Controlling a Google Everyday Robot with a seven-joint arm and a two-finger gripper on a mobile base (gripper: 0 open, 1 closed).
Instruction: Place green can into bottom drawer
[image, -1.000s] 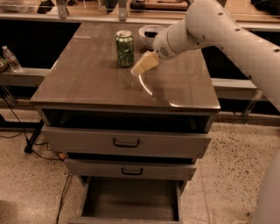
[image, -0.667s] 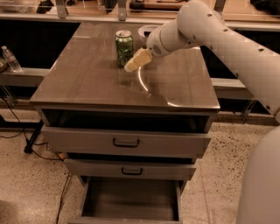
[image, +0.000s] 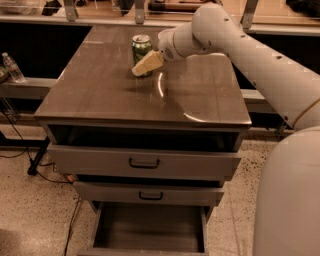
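The green can (image: 141, 48) stands upright on the grey cabinet top (image: 100, 95), toward the back middle. My gripper (image: 142, 66) reaches in from the right on the white arm (image: 235, 45). Its pale fingers (image: 146, 63) lie in front of the can's lower part and overlap it. I cannot tell whether they touch it. The bottom drawer (image: 150, 226) is pulled out at the foot of the cabinet, showing a dark flat interior with nothing in it.
Two wider handled drawers (image: 145, 162) sit above it, each slightly out. A plastic bottle (image: 12, 67) stands on a low shelf at the left. Cables (image: 30, 160) run over the speckled floor at the left. The robot's white body (image: 290, 200) fills the lower right.
My gripper has moved left across the cabinet top, from beside the can's right to in front of its lower part. The can has not moved.
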